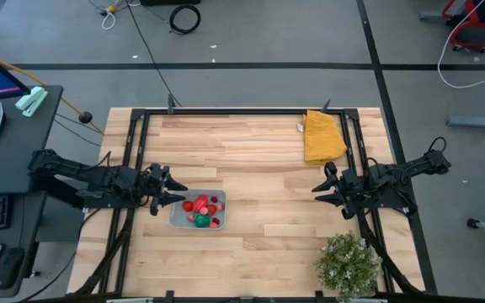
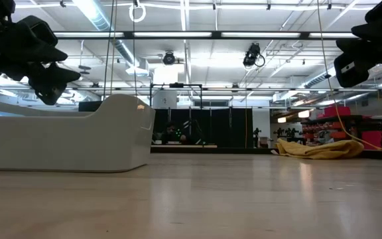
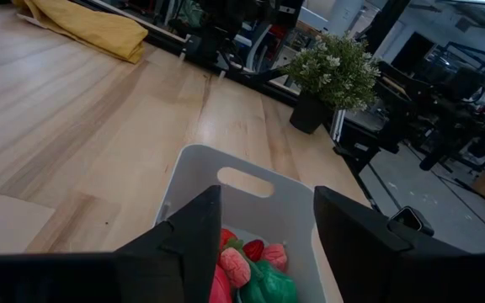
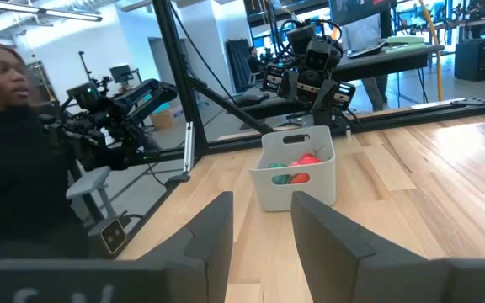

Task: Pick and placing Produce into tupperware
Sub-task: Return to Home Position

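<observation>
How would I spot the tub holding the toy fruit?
On the wooden table, look near the left side, just by the left gripper. The tub sits there, small and pale grey. It alone holds red and pink toy fruit, unlike the yellow cloth and the plant on the right side.

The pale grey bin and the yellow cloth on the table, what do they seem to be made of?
The pale grey rounded bin looks like smooth matte moulded plastic: thin stiff walls, a cut-out handle slot. The yellow folded cloth looks like soft fabric, lying in rumpled folds.
</observation>
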